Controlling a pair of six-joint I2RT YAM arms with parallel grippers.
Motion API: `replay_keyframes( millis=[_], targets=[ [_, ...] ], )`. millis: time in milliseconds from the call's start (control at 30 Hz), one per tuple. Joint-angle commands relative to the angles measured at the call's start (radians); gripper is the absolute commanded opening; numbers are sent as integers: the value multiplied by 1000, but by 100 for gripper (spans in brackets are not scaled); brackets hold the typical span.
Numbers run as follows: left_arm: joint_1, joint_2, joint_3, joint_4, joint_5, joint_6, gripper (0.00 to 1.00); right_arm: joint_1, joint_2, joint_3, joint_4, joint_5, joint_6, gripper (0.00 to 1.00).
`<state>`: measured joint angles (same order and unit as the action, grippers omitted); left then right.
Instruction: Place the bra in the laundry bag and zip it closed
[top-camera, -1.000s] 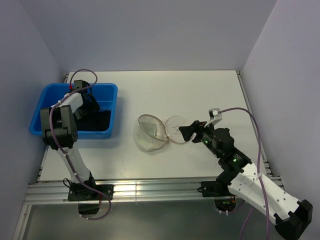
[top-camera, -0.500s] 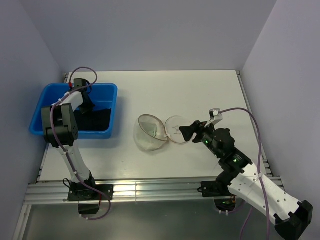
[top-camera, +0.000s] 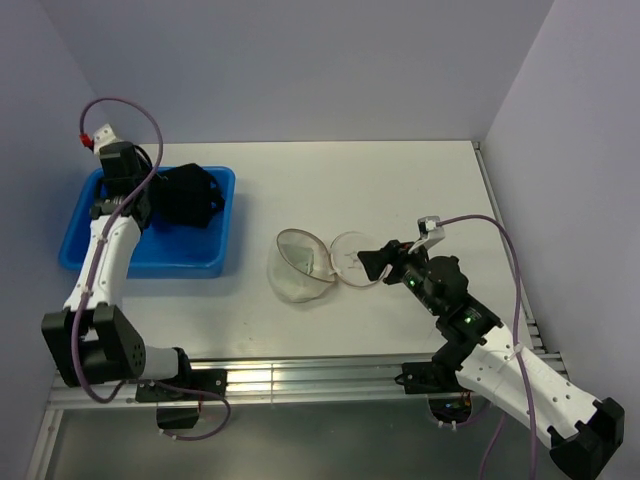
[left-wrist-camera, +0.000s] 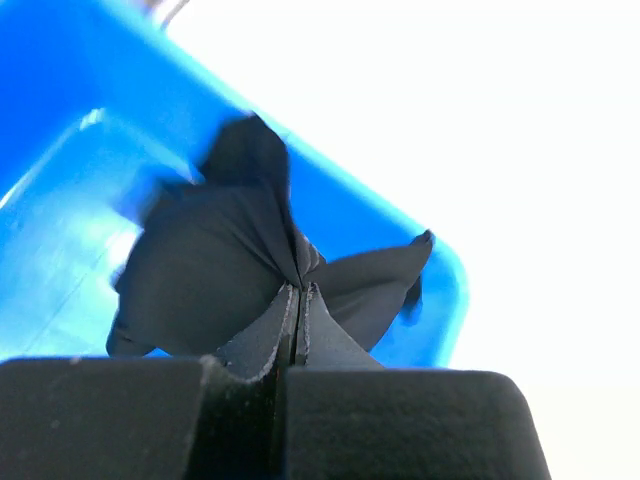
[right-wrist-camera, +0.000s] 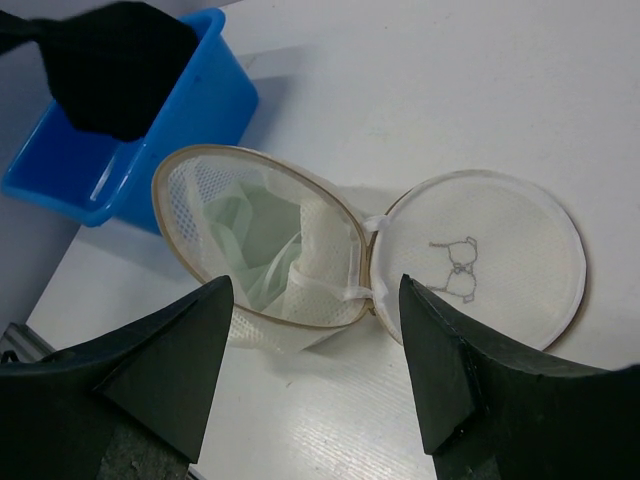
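Observation:
The laundry bag (top-camera: 290, 286) lies open on its side mid-table, its round mesh lid (top-camera: 353, 258) flipped flat to the right. In the right wrist view a pale, soft fabric, the bra (right-wrist-camera: 255, 232), sits inside the mesh bag (right-wrist-camera: 325, 270) with its tan rim, beside the lid (right-wrist-camera: 480, 255). My right gripper (top-camera: 366, 262) (right-wrist-camera: 315, 285) stands open just short of the bag's hinge, holding nothing. My left gripper (top-camera: 162, 192) (left-wrist-camera: 298, 290) is shut on a black cloth (top-camera: 190, 195) (left-wrist-camera: 210, 270) that hangs above the blue tub.
A big blue plastic tub (top-camera: 150, 258) (left-wrist-camera: 60, 200) (right-wrist-camera: 215, 95) stands at the left of the table, left of the bag. The black cloth (right-wrist-camera: 115, 65) hangs over its far part. White walls close in the table at the back and both sides.
My left gripper has shut on the black cloth inside the tub and lifted it up above the tub's far side. The right arm has barely moved.

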<state>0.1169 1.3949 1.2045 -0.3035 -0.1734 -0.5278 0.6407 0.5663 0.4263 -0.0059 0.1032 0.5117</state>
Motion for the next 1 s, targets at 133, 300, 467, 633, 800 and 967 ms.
replay_keyframes(
  millis=[133, 300, 467, 633, 800, 967],
  targets=[
    [-83, -155, 13, 92, 42, -51, 0, -4, 18, -1, 55, 27, -1, 74],
    [-305, -82, 353, 84, -49, -8, 0, -4, -5, -20, 70, 53, 11, 74],
    [-477, 108, 672, 77, -61, 46, 0, -4, -43, -20, 47, 96, 10, 74],
    [-666, 386, 978, 69, -11, 84, 0, -4, -103, 21, -28, 122, 4, 74],
    [-784, 625, 1066, 162, 136, 43, 1, -4, -202, 51, -127, 156, -6, 73],
    [-870, 878, 1145, 138, 256, 2, 86, -4, -269, 65, -204, 161, 42, 73]
  ],
)
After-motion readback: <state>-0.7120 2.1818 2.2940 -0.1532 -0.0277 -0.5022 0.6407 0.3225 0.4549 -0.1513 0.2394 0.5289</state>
